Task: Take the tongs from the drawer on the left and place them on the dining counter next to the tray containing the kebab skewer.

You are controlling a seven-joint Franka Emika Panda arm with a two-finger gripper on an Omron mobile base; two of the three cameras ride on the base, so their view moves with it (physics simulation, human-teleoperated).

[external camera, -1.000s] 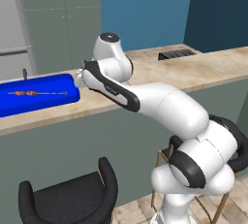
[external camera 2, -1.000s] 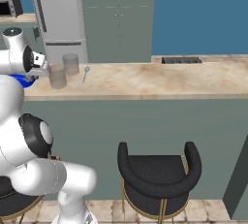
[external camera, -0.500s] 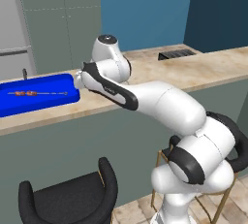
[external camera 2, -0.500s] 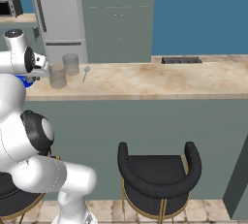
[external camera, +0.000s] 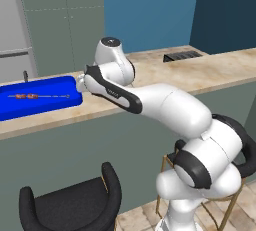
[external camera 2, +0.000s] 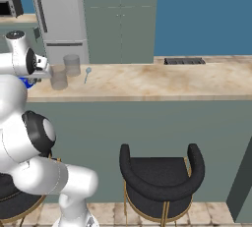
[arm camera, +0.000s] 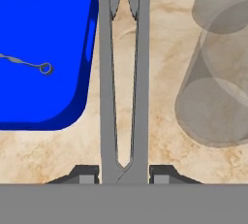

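Beige marbled stone worktop (external camera 2: 162, 81), long, on a grey-green base wall; black bar stool (external camera 2: 160, 177) with gold legs below it in the right base view, a second black stool (external camera: 70, 205) in the left base view. Blue back wall, grey-green tall cabinets, a grey refrigerator (external camera 2: 59, 17) behind. A dark vent grille (external camera 2: 183, 61) is behind the far edge of the worktop.

Bright blue tray (external camera: 35, 100), shallow, rounded corners, raised rim, lies on the worktop just to one side of the fingers. Inside it the kebab skewer (external camera: 37, 96): thin stick, small reddish-brown chunks; in the hand view its ring-shaped metal end (arm camera: 44, 68) shows over the blue floor.

2 translucent grey cups (arm camera: 218, 68), tapered cylinders, stand on the other side of the fingers; the right base view shows them upright (external camera 2: 65, 71), with a small spoon (external camera 2: 87, 74) lying just beyond.

The fingers (arm camera: 123, 173) are clamped on the joined end of the tongs (arm camera: 123, 72). Tongs: slim grey metal, 2 long narrow arms running straight ahead of the fingers, between tray and cups, over bare stone. Whether they touch the worktop I cannot tell.
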